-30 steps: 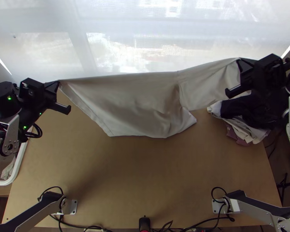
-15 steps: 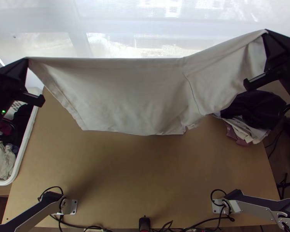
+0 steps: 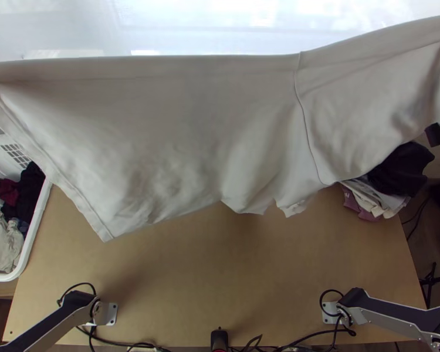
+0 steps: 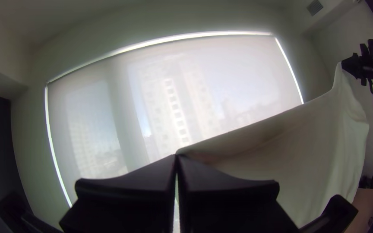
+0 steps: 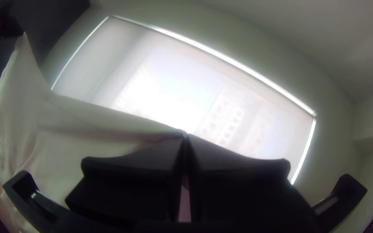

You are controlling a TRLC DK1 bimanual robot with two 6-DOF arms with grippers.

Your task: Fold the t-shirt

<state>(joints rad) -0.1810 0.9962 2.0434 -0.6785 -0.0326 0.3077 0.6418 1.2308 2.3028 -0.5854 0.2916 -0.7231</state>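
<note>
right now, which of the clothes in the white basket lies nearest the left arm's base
The crumpled cream one, at the basket's near end; the red one and dark one lie farther off.

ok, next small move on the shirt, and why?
I'd probably lower both arms together and lay the shirt on the table: the left gripper and right gripper each pinch it, its upper edge is stretched between them, and its uneven lower edge hangs over bare wood.

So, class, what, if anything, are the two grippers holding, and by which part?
The pale t-shirt, by its upper edge: the left gripper pinches one end, the right gripper the other, with the rest hanging below.
</note>
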